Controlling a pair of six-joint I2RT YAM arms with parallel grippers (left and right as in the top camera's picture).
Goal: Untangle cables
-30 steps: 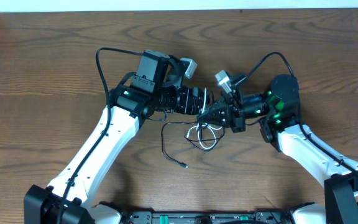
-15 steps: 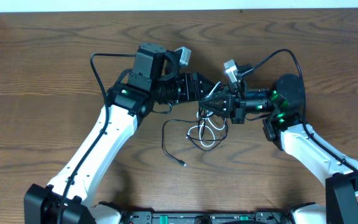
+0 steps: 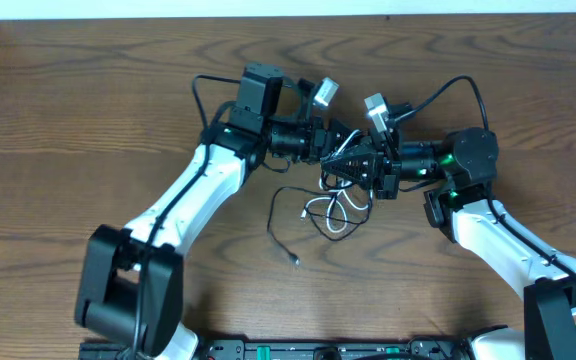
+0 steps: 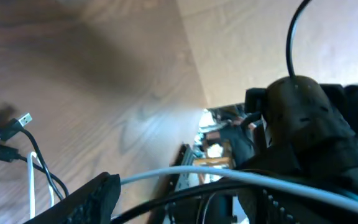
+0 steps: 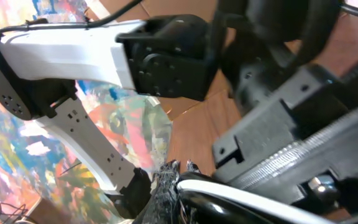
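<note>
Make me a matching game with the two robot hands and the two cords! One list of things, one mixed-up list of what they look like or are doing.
Things:
1. left gripper
2. right gripper
3. white cable
4. black cable

Descriptions:
A. trails down across the wood to a small plug end lying by itself
B. jaws shut, pinching the cords
C. pale loops bunched just below the two grippers
D. jaws apart, up close against the other gripper

Pairs: 1-D, 2-B, 3-C, 4-A
</note>
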